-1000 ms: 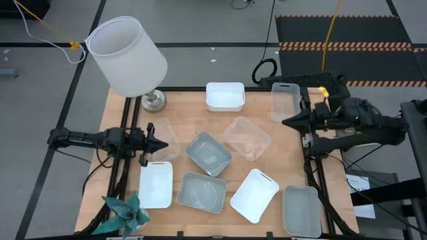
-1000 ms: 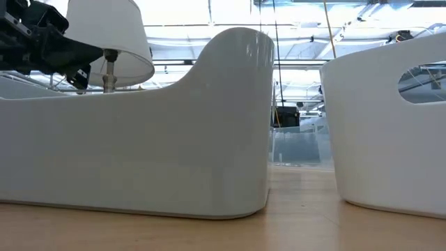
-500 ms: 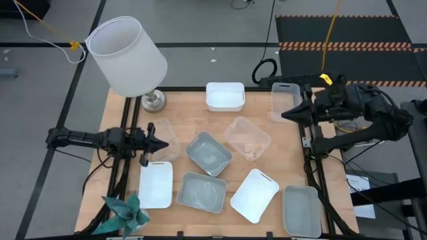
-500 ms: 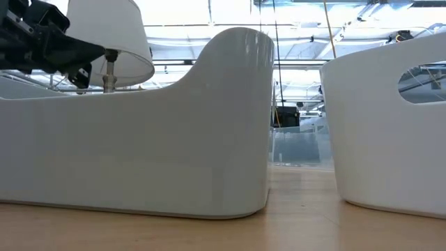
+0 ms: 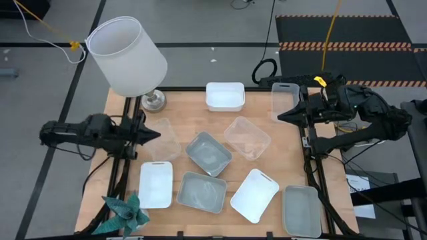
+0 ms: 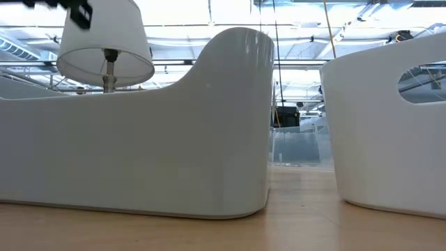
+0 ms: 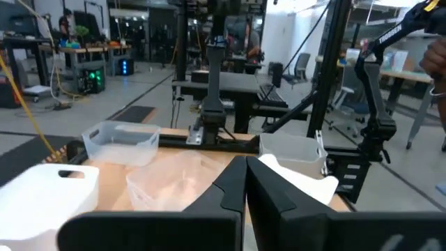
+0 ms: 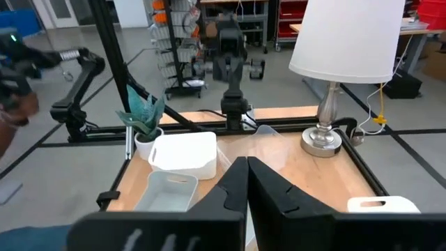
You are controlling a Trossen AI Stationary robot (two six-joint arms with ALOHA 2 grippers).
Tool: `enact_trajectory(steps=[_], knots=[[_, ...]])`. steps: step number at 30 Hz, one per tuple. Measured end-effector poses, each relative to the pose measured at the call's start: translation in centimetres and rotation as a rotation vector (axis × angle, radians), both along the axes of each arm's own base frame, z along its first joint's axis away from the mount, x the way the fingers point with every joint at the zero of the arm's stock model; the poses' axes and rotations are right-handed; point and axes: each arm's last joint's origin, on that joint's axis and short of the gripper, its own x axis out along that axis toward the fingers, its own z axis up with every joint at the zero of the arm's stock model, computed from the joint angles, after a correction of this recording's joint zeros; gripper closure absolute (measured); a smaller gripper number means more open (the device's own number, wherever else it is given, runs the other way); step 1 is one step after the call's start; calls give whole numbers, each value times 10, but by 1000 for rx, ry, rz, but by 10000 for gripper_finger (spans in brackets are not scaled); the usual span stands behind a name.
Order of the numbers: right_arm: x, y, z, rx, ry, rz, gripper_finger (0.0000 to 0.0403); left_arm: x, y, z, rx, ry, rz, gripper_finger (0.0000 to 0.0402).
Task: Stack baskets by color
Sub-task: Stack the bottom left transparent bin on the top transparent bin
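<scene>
nothing stacked yet. baskets lie singly across the table, spread between the two grippers. left gripper fingers pressed together, empty, beside a clear basket. right gripper likewise closed, empty, over another clear basket. all sorting remains.

You've got nine baskets lying unstacked, open side up: three white, three grey-green, three clear. White ones sit far edge, near left, near centre.
</scene>
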Motion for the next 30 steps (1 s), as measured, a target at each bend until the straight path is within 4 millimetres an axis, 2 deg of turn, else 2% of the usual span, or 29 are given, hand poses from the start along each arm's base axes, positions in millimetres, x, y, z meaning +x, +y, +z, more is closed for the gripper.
enact_trajectory(steps=[4, 9, 15, 19, 25, 30], knots=[[3, 0, -2, 12, 11, -3, 403, 4, -1, 43, 15, 39, -10, 389], [10, 1, -18, 55, 63, -15, 403, 18, -7, 87, 87, 102, -47, 389], [25, 1, -48, 78, 125, -24, 403, 43, -16, 121, 140, 200, -74, 389], [36, 2, -68, 81, 126, -21, 403, 64, -23, 123, 156, 261, -77, 389], [45, 3, -96, 120, 159, -35, 403, 89, -42, 108, 110, 350, -31, 389], [50, 9, -118, 158, 189, -20, 403, 108, -64, 95, 207, 395, -24, 389]])
